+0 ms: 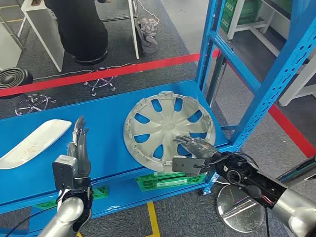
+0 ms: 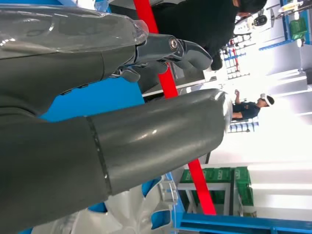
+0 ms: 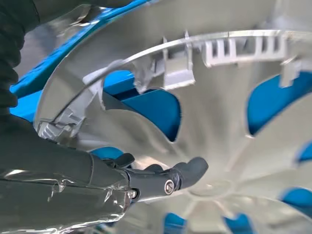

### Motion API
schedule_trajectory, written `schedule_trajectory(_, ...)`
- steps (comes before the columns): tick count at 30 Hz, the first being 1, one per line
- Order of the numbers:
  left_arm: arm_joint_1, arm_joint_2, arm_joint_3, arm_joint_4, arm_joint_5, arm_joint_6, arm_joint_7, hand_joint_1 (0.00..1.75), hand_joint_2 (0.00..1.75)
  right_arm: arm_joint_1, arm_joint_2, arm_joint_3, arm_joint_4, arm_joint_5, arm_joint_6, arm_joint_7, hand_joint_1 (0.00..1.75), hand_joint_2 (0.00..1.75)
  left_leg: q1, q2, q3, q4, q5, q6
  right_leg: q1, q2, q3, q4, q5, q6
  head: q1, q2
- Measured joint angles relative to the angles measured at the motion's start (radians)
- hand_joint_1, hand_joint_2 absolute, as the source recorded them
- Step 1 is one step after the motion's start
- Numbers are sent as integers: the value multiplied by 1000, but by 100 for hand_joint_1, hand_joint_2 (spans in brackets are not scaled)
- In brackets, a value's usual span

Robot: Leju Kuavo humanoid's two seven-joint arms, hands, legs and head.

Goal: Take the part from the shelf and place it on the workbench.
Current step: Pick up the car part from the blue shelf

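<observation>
Far left on the blue metal shelf (image 1: 104,143) lies a long white panel (image 1: 31,143), smooth, curved and tapered at its end. Next along, the left hand (image 1: 79,148) stands above the shelf's front edge, glossy grey fingers straight, pointing away from the robot, close together and holding nothing; its fingertips are close beside the panel's tapered end, but well apart from the part. In the left wrist view the thick thumb (image 2: 158,134) shines like polished plastic. Centre now: the hubcap (image 1: 168,128), a round silver plastic disc with curved spokes and teardrop cut-outs showing blue beneath, lies flat on the shelf with its clipped inner side up. The right hand (image 1: 195,148) reaches over its near rim, dark fingers stretched flat across the spokes, not closed around anything; whether they touch the plastic, I cannot tell. The right wrist view shows ribbed clips and a thin wire ring along the rim. Far right, perforated blue uprights (image 1: 277,74) rise from the shelf.
</observation>
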Motion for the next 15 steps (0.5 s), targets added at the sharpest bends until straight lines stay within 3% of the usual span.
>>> schedule_trajectory(15, 15, 3, 0, 0, -13, 5, 5, 0, 0, -39, 25, 43, 144, 184, 4, -62, 0, 175, 0, 0, 2, 0, 0, 0, 0, -1, 3, -1, 0, 0, 0, 0)
